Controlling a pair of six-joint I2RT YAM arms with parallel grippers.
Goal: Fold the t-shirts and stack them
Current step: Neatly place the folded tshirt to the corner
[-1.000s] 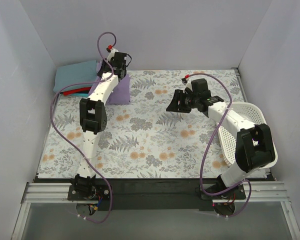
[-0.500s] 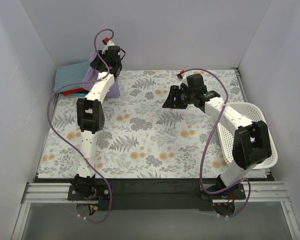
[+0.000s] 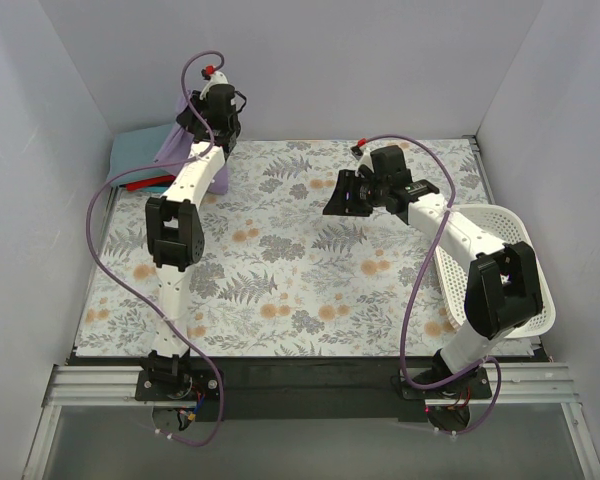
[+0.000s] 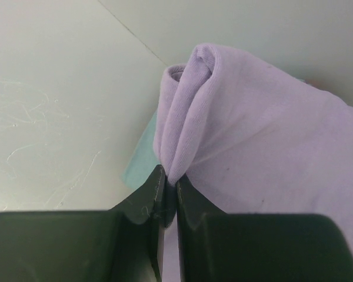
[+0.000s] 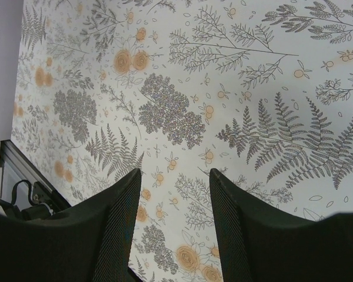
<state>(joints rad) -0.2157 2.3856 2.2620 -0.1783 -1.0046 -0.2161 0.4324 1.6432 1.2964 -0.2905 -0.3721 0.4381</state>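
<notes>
My left gripper [image 3: 202,122] is shut on the folded lavender t-shirt [image 4: 259,135] and holds it lifted at the back left corner, above the stack. In the top view the lavender cloth [image 3: 185,150] hangs beside the arm. The stack shows a grey-blue folded shirt [image 3: 138,152] on top and a red one [image 3: 150,185] under it; a teal edge [image 4: 140,164] shows in the left wrist view. My right gripper [image 3: 338,196] is open and empty over the middle of the table [image 5: 175,171].
A white mesh basket [image 3: 505,260] stands at the right edge, under the right arm. The table carries a floral cloth [image 3: 300,270]. Grey walls close in the back and both sides.
My left gripper has lifted the lavender shirt higher and moved it a little back and left. The right gripper has drifted a little left.
</notes>
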